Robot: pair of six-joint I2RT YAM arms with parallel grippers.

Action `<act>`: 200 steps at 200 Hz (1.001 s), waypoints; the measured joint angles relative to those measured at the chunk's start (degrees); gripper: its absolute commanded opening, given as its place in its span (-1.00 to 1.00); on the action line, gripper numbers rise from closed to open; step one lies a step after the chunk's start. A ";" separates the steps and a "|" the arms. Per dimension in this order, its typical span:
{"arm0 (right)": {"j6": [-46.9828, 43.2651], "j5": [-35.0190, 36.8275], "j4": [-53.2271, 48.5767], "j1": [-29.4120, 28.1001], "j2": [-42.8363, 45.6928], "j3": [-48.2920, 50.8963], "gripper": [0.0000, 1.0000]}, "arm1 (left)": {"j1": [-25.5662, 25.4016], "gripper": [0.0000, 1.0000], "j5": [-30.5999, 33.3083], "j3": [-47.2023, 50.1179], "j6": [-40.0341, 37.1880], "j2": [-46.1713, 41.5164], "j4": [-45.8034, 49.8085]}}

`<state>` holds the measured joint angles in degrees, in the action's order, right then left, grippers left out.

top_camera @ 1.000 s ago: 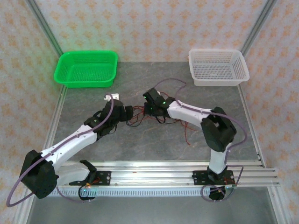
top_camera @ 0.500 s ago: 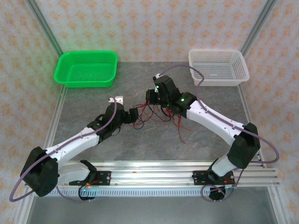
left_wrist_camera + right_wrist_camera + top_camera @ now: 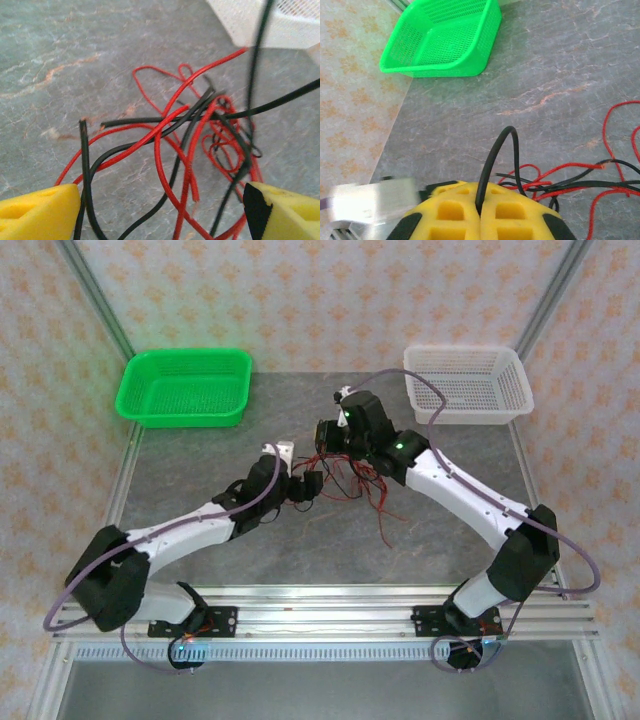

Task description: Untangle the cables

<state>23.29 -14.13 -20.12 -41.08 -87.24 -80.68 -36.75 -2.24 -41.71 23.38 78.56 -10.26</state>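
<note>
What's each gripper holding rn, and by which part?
Right gripper is shut on a black cable, pinched just below its arching loop. Left gripper is open over the tangle, holding nothing.

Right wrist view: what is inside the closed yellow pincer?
One thin black cable comes out between the fingers of the shut right pincer and arches toward the red and black tangle. Its clamped part is hidden.
</note>
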 measured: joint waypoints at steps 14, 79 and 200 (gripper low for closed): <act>0.00 -0.37 0.00 0.02 0.15 -0.83 -1.00 | 0.00 0.62 1.03 -0.26 -0.74 3.21 -0.87; 0.02 -1.40 -0.07 0.46 5.27 -1.18 -1.00 | 1.75 0.24 7.30 -5.33 -2.01 15.08 -5.09; -4.57 4.74 -8.24 4.72 14.38 -19.28 -1.00 | 7.63 0.13 8.52 -2.12 5.44 22.62 -6.67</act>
<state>18.72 -9.39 -28.36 -36.36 -72.86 -99.96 -29.12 6.28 -43.83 28.82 101.19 -16.93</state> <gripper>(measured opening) 0.050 0.504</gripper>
